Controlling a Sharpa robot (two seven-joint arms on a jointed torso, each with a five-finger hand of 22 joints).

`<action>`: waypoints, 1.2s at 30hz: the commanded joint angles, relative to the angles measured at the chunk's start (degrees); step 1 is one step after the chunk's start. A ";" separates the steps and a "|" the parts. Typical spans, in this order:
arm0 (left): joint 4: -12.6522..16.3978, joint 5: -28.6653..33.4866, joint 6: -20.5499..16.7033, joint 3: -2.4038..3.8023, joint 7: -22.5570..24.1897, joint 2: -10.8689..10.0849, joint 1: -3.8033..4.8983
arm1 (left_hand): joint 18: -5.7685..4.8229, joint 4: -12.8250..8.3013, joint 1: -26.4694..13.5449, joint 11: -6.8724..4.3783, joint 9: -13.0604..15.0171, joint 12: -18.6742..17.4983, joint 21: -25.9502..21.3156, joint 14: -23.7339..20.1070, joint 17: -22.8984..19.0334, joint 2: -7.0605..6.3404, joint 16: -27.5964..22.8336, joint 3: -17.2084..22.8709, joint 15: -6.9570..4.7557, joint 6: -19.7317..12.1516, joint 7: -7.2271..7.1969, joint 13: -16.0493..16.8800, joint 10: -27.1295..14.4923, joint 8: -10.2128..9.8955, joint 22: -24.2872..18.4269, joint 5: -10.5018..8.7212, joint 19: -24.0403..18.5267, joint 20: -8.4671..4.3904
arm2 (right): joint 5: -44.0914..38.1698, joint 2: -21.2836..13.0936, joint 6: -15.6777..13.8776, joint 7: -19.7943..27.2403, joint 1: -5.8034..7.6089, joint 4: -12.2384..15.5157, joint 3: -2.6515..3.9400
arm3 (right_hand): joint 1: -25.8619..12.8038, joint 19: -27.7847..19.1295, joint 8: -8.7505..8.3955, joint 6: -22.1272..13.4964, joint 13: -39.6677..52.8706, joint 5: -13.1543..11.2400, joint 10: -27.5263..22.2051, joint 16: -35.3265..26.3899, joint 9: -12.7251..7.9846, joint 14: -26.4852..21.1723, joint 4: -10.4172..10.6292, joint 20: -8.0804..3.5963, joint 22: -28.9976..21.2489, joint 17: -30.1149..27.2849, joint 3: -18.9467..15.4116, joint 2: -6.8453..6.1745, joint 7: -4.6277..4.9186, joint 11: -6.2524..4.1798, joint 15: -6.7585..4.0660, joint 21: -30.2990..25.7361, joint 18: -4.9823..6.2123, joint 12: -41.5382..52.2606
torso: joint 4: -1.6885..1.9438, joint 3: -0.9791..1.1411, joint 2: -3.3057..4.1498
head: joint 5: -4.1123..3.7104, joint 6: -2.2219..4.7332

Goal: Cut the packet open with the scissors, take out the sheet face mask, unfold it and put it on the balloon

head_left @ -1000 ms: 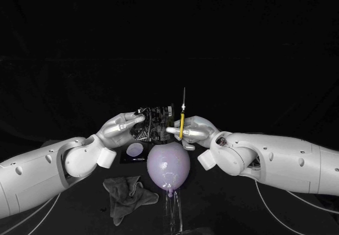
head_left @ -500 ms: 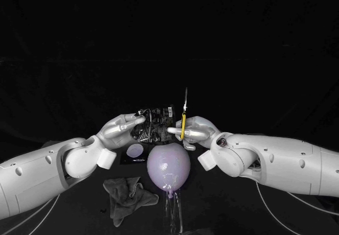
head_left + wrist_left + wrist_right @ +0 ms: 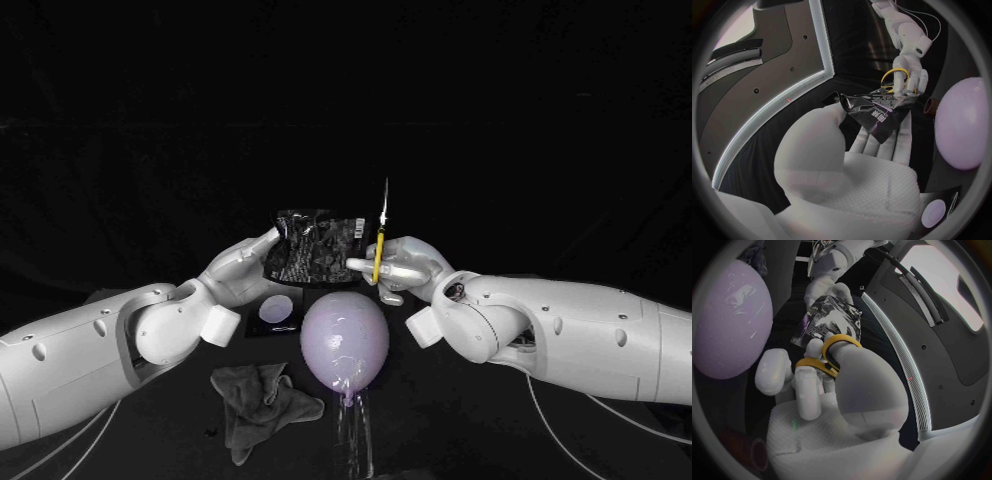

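The left hand (image 3: 242, 265) is letting go of the black packet (image 3: 312, 245). The right hand (image 3: 411, 265) holds the yellow-handled scissors (image 3: 378, 250), fingers through the loops, blades up, just beside the packet. The balloon (image 3: 343, 340) sits between both wrists.

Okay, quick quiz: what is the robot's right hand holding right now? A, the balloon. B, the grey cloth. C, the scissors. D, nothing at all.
C: the right hand has its fingers through the yellow handles of the scissors, blades pointing up beside the packet that the left hand is letting go of.
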 commanded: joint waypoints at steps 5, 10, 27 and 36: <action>-0.13 -0.82 -3.23 0.05 -1.44 0.26 0.07 | -2.54 0.16 -3.98 0.59 -1.18 0.09 -2.33 -3.41 -0.59 1.66 -0.66 -5.12 0.78 -2.94 5.63 0.01 -2.75 -1.57 -0.31 0.07 -6.62 0.07 | 0.74 -0.25 -3.85 0.58 -0.04 0.54 0.16 | 0.67 0.16 0.59 1.61 4.45 0.24 16.33 0.25 0.59 4.95 -0.19 -0.45 0.08 8.69 0.67 1.68 -2.15 -6.25 -0.44 -0.29 0.54 44.77 | 0.00 0.01 0.01 | 0.22 0.21; -0.35 -1.02 -3.85 0.02 -2.10 0.38 0.07 | -3.21 0.22 -4.73 0.86 -2.04 0.16 -2.97 -6.15 -1.16 3.15 -0.59 -7.49 1.09 -4.89 5.75 0.04 -4.32 -2.42 -0.35 0.08 -9.01 0.04 | 1.57 -0.38 -4.84 0.33 -0.06 0.89 0.22 | 0.61 0.14 0.75 1.51 4.33 0.24 16.32 0.23 0.82 4.94 -0.31 -0.47 0.05 8.65 0.81 1.65 -2.17 -6.27 -0.45 -0.37 0.55 44.65 | -0.03 0.00 0.02 | 0.24 0.30; -0.52 0.46 -5.29 0.00 -1.72 0.34 0.07 | -4.75 0.43 -14.70 1.32 -3.84 0.34 -4.43 -13.11 -2.63 9.34 -0.82 -18.26 1.74 -8.98 5.93 0.10 -7.48 -4.20 -0.80 0.05 -15.43 0.04 | 2.26 -0.70 -6.52 -1.16 -0.08 0.55 0.26 | 0.25 0.21 1.53 0.98 3.85 0.25 16.32 0.27 2.00 4.98 -1.01 -0.58 0.14 8.78 1.65 1.48 -2.22 -6.33 -0.50 -0.47 0.54 44.16 | 0.01 -0.01 0.02 | 0.30 0.37; -0.63 2.17 -5.12 0.00 -1.54 0.31 0.07 | -4.55 0.41 -15.80 1.34 -4.01 0.44 -4.05 -12.60 -2.52 11.77 -0.60 -19.16 1.73 -9.25 5.95 0.12 -7.71 -4.36 -0.59 0.05 -13.99 -0.02 | 2.22 -0.77 -7.15 -1.66 -0.08 0.15 0.26 | 0.15 0.23 1.72 0.84 3.69 0.25 16.32 0.28 2.29 4.98 -1.21 -0.60 0.18 8.82 1.90 1.44 -2.23 -6.33 -0.51 -0.47 0.54 44.00 | -0.01 0.00 0.03 | 0.37 0.56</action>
